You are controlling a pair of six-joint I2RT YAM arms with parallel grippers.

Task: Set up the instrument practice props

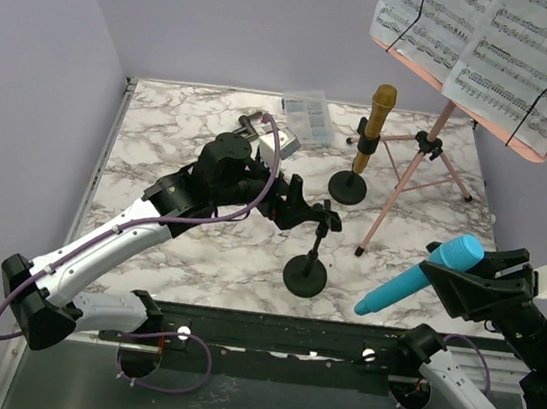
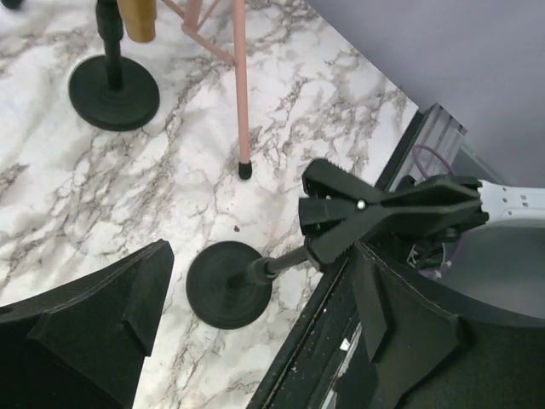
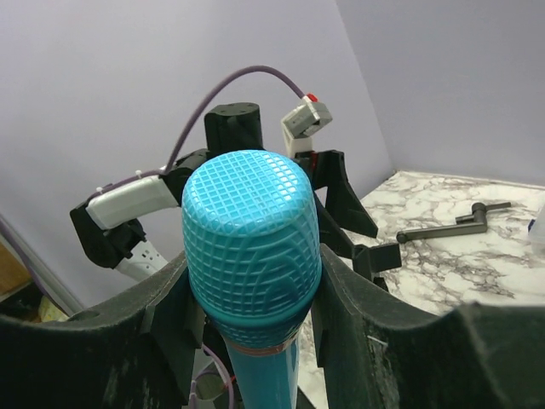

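My left gripper (image 1: 308,212) is open, its fingers standing wide on either side of a black round-based pole (image 1: 306,274) near the table's front. In the left wrist view the gripper (image 2: 260,273) is up near that pole's top, with the pole's clip (image 2: 383,209) up by the right finger. My right gripper (image 1: 476,277) is shut on the blue microphone (image 1: 415,279), held tilted above the front right; its mesh head (image 3: 251,230) fills the right wrist view. The gold microphone (image 1: 376,117) stands in the other pole's clip. The pink music rack (image 1: 422,70) carries white music pages (image 1: 495,52) on rose-gold legs (image 1: 409,172).
A small clear plastic box (image 1: 305,116) lies at the back of the marble table (image 1: 162,129). A black rail (image 1: 287,332) runs along the front edge, close to the near pole's base. A tripod foot (image 2: 245,170) rests just beyond that base. Purple walls close in the left and back.
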